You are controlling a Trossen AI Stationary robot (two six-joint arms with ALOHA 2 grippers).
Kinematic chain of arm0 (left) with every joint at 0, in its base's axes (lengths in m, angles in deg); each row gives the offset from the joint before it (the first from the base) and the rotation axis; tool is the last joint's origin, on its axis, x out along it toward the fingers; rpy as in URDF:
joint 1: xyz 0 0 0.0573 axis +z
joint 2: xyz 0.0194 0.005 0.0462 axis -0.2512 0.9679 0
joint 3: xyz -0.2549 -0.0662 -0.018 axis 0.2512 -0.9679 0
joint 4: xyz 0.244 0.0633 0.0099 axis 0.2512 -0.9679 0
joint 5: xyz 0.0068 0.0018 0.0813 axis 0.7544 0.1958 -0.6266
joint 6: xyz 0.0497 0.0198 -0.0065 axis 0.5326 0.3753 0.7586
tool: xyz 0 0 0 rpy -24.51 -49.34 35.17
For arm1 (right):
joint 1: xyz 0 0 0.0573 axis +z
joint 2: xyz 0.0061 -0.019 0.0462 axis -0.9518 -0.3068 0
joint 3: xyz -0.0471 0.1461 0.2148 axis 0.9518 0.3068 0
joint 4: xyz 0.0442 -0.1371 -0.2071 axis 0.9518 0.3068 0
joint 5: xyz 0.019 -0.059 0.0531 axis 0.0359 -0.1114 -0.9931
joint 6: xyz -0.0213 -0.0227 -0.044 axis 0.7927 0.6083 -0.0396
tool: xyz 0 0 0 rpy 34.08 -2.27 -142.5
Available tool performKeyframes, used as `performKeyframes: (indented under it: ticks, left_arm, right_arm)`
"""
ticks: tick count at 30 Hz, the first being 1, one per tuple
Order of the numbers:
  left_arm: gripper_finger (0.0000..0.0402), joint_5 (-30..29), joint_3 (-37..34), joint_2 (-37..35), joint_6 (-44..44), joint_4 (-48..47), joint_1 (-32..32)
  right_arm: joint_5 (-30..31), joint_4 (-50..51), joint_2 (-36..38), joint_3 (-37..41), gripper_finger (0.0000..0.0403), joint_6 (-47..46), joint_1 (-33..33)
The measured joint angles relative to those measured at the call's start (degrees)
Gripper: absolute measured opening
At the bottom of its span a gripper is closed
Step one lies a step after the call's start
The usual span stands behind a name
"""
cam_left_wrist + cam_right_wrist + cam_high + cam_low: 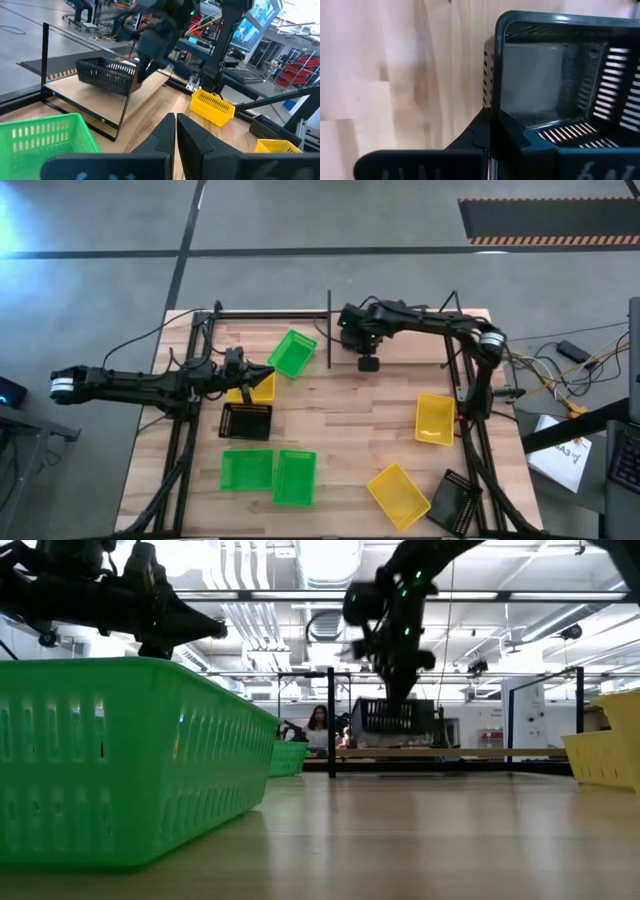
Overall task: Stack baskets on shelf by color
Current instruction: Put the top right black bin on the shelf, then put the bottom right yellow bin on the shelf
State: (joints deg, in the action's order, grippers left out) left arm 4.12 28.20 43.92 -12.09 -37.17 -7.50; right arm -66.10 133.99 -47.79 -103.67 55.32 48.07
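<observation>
- Right gripper (492,132): clamped on the rim wall of a black basket (560,75), carried just above the shelf (95,92) at the table's far edge.
- Handling, as a judgement: keep it level, lower it flat onto the board clear of the post, release only once seated.
- Left gripper (176,135): closed, empty, above the yellow basket (255,386) and a second black basket (246,421).
- Views: the high view hides the carried basket under the arm; the low and left wrist views show it.
</observation>
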Motion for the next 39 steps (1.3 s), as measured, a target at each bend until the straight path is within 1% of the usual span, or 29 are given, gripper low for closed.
performKeyframes:
  ticks: [6,15,17,20,25,28,31,35,39]
  left_arm:
    - [0.0,0.0,0.0,0.1,0.0,0.2,0.0]
    - [0.0,-0.1,0.0,0.0,0.0,0.1,0.0]
    - [0.0,-0.1,0.0,0.0,0.0,0.1,0.0]
    - [0.0,-0.1,0.0,0.1,0.0,0.1,0.0]
    - [0.0,-0.1,0.0,0.0,0.0,0.1,0.0]
    - [0.0,-0.1,0.0,0.0,0.0,0.1,0.0]
    - [0.0,-0.1,0.0,0.0,0.0,0.1,0.0]
    - [0.0,0.1,0.0,0.1,0.0,0.1,0.0]
    - [0.0,0.1,0.0,0.2,0.0,0.0,0.0]
  right_arm:
    - [-0.1,-0.5,-3.6,-2.1,0.0009,0.2,0.6]
    - [-0.1,-1.1,-4.0,-2.3,0.0009,-1.4,0.8]
    - [-0.1,-1.6,-3.9,-2.3,0.0014,-0.8,0.8]
    - [-0.1,-2.3,-3.5,-2.3,0.0035,0.6,0.9]
    - [0.2,-2.1,-2.6,-2.3,0.0092,1.5,0.9]
    - [0.5,-1.1,-0.7,-2.3,0.0122,-1.4,1.1]
    - [1.7,0.5,2.2,-2.3,0.013,-7.1,2.3]
    - [2.0,1.8,6.9,-2.0,0.0117,-15.8,5.2]
    - [2.0,1.8,12.1,-0.3,0.0097,-23.6,10.9]
